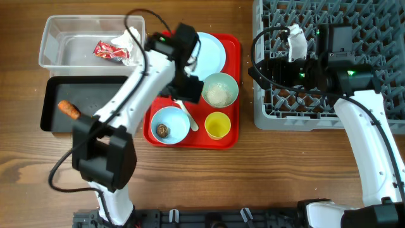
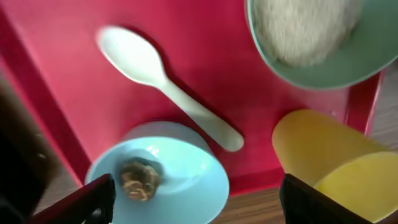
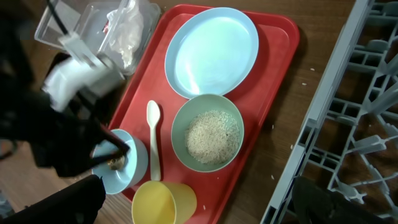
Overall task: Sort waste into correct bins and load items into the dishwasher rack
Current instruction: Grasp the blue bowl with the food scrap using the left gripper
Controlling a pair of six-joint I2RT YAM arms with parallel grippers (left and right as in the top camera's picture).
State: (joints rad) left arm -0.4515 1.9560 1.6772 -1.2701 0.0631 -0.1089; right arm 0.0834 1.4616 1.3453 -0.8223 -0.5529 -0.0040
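Your left gripper (image 2: 199, 202) is down over the near end of the red tray (image 2: 62, 74), jaws spread wide. In the left wrist view the two fingertips sit at the bottom corners, and the light blue bowl (image 2: 180, 168) lies between them. The small brown lump (image 2: 138, 178) rests inside that bowl, nearer the finger on the picture's left. From the right wrist view, one dark finger reaches to the bowl's rim; you cannot tell whether it touches.

The white spoon (image 2: 155, 78) lies flat on the tray just beyond the bowl, its handle end pointing toward the yellow cup (image 2: 329, 162). The pale green bowl (image 2: 367, 50) holds the rice (image 2: 301, 28) and sits farther up the tray, next to the cup. The light blue plate (image 1: 212, 54) fills the far end.

Your right gripper (image 3: 202, 205) hangs over the left side of the grey rack (image 1: 380, 19), jaws also wide apart.

Over on the left, the red wrapper (image 1: 109, 50) and the white napkin (image 1: 128, 41) lie in the clear tub (image 1: 63, 47). The carrot (image 1: 68, 109) lies in the black tray (image 1: 88, 95).
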